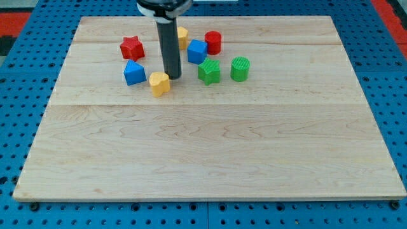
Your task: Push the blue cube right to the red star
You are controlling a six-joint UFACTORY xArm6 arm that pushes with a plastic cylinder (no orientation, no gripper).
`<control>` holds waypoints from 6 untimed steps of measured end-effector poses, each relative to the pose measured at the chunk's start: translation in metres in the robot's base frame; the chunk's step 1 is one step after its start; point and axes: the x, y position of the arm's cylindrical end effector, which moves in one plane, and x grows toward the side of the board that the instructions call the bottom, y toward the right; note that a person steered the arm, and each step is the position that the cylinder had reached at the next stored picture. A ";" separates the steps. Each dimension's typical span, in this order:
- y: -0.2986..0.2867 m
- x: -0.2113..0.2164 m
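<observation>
Camera view takes in the whole pale wooden board (210, 159), lying on a blue perforated table (19, 95); the table is cut off at every edge of the frame. All the blocks crowd toward the board's far edge, mostly left of its middle.

Nearest of them is a small yellow block (159, 83), its shape hard to make out. My tip (173, 77) stands just beside it, on its right and slightly behind; whether they touch I cannot tell. No pincer is fitted: only a straight dark rod (170, 48), its mount cropped by the view's top.

Left of the yellow block sits a blue block with a peaked top (134, 73). Right of the rod are a green star-like block (208, 71) and a green ribbed cylinder (240, 69).

Farther back, the blue cube (197, 51) sits just right of the rod, well apart from the red star (132, 47), which lies nearest the far-left corner. Behind the cube stands a red cylinder (213, 42). A second yellow block (183, 37) is half hidden behind the rod.
</observation>
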 end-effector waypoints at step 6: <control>-0.022 -0.091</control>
